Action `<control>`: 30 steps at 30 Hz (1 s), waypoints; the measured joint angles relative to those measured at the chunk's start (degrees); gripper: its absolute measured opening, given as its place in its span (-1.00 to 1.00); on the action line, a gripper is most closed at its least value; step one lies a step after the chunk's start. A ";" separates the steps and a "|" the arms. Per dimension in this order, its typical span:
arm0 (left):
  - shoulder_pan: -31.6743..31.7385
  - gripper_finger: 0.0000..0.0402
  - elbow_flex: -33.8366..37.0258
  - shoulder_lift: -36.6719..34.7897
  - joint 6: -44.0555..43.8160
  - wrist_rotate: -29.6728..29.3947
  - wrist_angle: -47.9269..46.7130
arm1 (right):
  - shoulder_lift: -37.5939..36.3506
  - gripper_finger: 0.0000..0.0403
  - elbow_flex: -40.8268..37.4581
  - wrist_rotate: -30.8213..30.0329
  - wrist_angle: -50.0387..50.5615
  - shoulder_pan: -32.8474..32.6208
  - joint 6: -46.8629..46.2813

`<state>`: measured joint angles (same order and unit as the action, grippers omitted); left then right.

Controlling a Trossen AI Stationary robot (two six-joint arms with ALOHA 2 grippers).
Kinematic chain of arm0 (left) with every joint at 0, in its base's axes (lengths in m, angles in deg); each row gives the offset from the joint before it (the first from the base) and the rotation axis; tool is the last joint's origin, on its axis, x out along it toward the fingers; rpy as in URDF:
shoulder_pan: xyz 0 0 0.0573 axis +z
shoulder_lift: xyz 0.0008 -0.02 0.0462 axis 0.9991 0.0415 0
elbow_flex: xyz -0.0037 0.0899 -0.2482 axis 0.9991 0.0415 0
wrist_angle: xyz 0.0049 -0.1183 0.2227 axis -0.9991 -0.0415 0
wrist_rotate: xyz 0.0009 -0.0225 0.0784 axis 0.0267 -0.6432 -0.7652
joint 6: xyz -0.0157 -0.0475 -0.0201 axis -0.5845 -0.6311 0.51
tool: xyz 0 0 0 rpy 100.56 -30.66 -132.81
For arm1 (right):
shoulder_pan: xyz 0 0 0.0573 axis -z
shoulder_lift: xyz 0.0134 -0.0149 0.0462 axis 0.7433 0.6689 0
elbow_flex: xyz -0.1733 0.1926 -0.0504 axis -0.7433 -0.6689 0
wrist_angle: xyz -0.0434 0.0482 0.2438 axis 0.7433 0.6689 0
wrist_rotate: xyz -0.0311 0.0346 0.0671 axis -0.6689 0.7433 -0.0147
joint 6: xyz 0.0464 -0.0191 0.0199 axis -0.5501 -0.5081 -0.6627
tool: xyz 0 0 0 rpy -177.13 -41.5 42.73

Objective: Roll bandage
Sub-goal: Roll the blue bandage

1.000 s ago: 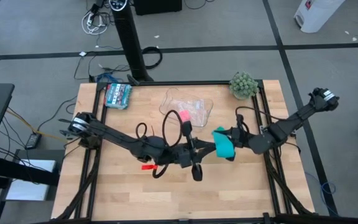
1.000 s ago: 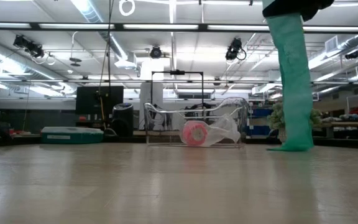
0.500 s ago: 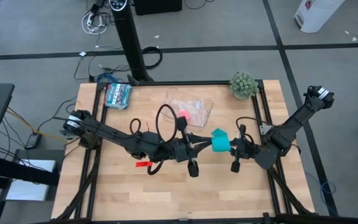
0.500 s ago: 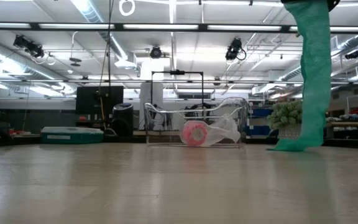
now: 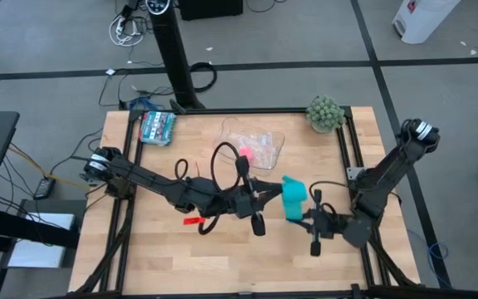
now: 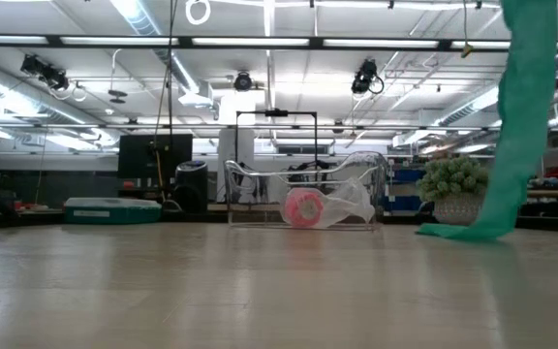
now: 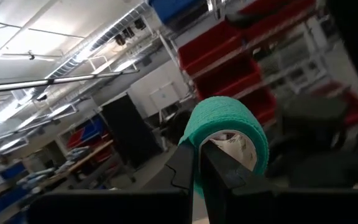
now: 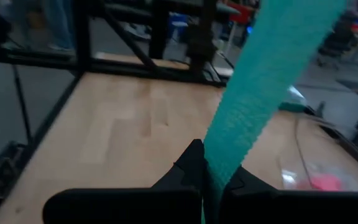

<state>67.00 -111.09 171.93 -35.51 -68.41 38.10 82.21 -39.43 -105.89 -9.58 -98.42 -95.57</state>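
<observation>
Two dark jointed arms point(image 5: 156, 184) trailing looped black cables point(image 5: 222, 158).

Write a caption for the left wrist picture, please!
Left gripper pinches the rolled end of the teal bandage, held up in the air.

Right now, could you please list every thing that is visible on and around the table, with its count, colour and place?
bandage: one, teal-green, held above the table's middle-right, between both grippers; its loose end reaches the tabletop in the low view
clear plastic bag: one, transparent, far middle of the table
pink roll: one, pink, inside the clear plastic bag
teal packet: one, teal-patterned, far left corner
small plant: one, green, far right corner
red piece: one, red, on the left arm near its gripper
table: one, light wood in a black frame
left gripper: shut on the bandage's rolled part
right gripper: shut on the bandage's strip
</observation>
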 joint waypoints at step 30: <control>-2.38 -0.88 5.31 1.95 10.34 -13.66 -5.42 | 8.44 -1.00 10.08 3.03 -22.05 -8.29 20.72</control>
<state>64.62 -105.78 173.88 -25.16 -82.07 32.68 90.64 -29.34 -102.86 -31.63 -106.71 -74.85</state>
